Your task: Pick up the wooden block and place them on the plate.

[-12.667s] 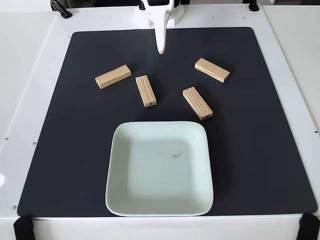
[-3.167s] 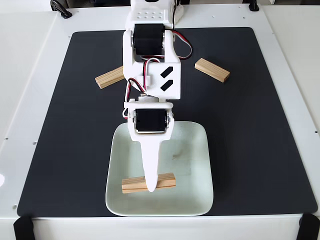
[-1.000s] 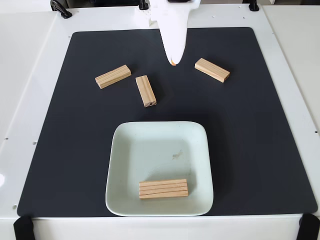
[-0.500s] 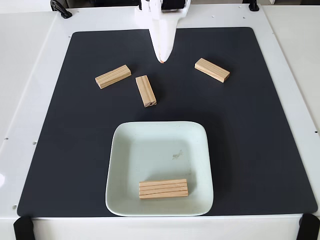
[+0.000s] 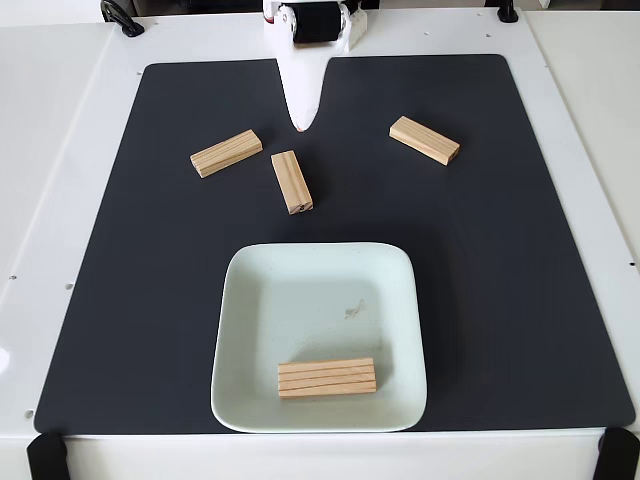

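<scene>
Covering the bench [image 5: 60, 150], a black mat [image 5: 520, 250] carries the plate [image 5: 240, 300] near its front edge, one block [image 5: 327, 378] inside; three blocks wait behind. The gripper [image 5: 301, 126] hangs empty, apparently closed, likely choosing the next.

the white plastic arm enters the fixed view from the top edge, near the middle and a little to the left. at that edge a black cylindrical motor [image 5: 316, 20] sits crosswise in a white housing. below it the white two-finger gripper [image 5: 301, 126] tapers to a narrow tip that points down the picture, toward the near side of the table. the tip has a faint orange tint. from this angle the fingers read as one wedge-shaped piece with no gap showing between them, so whether the jaws are parted or closed cannot be told. nothing is seen between them.
</scene>
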Robot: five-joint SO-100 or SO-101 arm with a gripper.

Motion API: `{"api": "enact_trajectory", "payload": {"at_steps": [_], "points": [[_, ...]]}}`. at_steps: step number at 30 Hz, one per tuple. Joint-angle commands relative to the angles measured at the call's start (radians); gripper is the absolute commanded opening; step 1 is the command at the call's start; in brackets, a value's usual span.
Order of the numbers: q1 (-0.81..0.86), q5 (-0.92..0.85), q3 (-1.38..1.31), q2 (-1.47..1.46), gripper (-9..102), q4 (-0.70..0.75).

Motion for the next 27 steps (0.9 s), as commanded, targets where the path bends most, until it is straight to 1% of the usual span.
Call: {"api": "enact_trajectory", "payload": {"at_steps": [1,5,9,12,14,19,23,27], "points": [[0.008,0.037,0.0,0.028,-1,0.005],[0.009,0.249,-0.02,0.028,-1,-0.009],[0.008,0.54,-0.035,0.026,-1,-0.006],[0.009,0.712,-0.04,0.008,-1,0.0],[0.009,0.779,-0.04,-0.021,-1,0.003],[0.011,0.879,-0.029,-0.077,0,0.006],[0.057,1.026,-0.04,-0.1,0,-0.003],[0.063,1.141,-0.041,-0.115,-1,0.006]]}}
